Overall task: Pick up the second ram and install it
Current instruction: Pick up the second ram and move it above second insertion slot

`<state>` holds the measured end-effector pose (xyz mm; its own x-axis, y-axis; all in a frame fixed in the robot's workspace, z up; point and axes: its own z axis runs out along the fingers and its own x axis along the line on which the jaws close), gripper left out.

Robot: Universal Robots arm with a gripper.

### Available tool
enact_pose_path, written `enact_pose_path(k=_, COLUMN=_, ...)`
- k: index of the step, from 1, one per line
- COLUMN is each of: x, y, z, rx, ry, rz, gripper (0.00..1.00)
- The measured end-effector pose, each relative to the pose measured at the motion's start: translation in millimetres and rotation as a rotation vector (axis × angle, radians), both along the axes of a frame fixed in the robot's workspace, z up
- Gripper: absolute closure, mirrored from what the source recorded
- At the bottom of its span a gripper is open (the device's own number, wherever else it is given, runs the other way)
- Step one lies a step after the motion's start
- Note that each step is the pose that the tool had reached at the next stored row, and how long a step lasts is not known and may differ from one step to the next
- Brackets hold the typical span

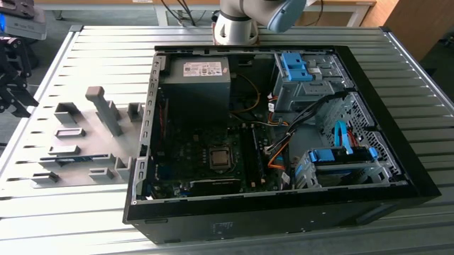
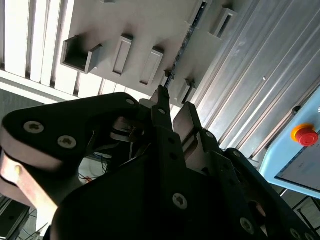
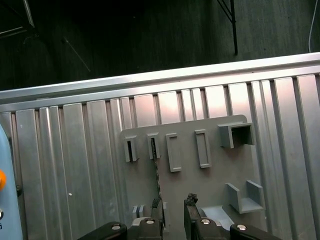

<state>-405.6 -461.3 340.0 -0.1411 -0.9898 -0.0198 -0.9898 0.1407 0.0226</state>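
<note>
The second ram [image 1: 74,158] stands on its long edge in the grey holder plate [image 1: 78,133] on the exterior view's left, beside the open computer case [image 1: 269,133]. In both wrist views it shows edge-on as a thin dark strip [image 3: 157,175] [image 2: 187,40] running between holder blocks. My gripper [image 3: 173,204] hangs well above the plate, open, with nothing between its fingers. One fingertip [image 3: 157,204] lines up with the end of the strip, and in the second wrist view the fingertips [image 2: 162,100] point toward the same end. Dark memory slots [image 1: 252,154] run beside the processor socket [image 1: 219,158] in the case.
The arm's base [image 1: 237,24] stands behind the case. Inside the case are a power supply [image 1: 195,79], blue drive cages [image 1: 298,66] [image 1: 341,156] and loose cables [image 1: 277,154]. Upright grey holder blocks [image 1: 106,109] stick up from the plate. A red stop button [image 2: 304,135] sits off the slatted table [image 1: 85,212].
</note>
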Motion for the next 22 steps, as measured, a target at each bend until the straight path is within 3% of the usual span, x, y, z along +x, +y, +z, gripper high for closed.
enact_pose_path(k=22, x=0.0, y=0.0, z=-8.6, rx=0.0000, ry=0.0000, rz=0.000, gripper=0.69)
